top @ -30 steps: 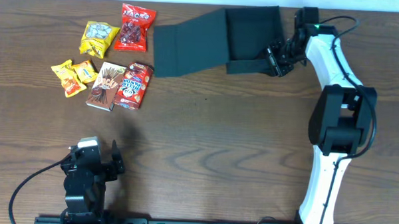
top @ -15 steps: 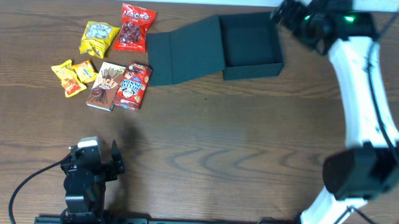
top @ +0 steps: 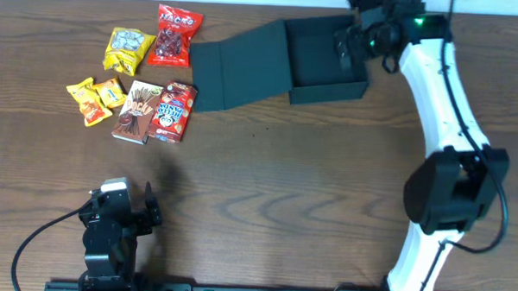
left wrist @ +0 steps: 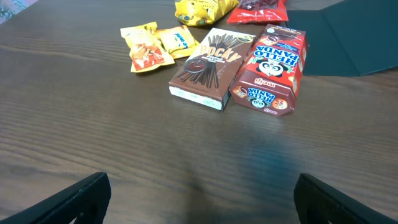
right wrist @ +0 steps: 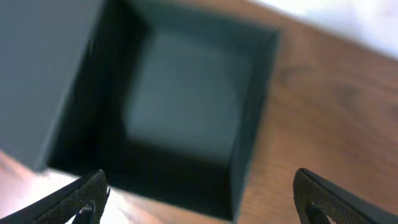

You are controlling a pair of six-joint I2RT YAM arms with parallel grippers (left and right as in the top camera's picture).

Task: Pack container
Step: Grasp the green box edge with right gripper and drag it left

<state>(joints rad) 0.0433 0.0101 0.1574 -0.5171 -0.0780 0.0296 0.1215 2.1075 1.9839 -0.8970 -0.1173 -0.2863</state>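
Packing not yet begun: spread right fingers (right wrist: 90, 198) hover over the empty teal-black cardboard box (right wrist: 186, 112); spread left fingers (left wrist: 84, 196) next need the brown Pocky carton (left wrist: 205, 59) ahead.

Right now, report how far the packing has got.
Done: the container lies open, lid flap flat, empty inside. In hand: right pincer hovers open over it, holding nothing. To do: all six snack packets lie on the table; left pincer idle, open.
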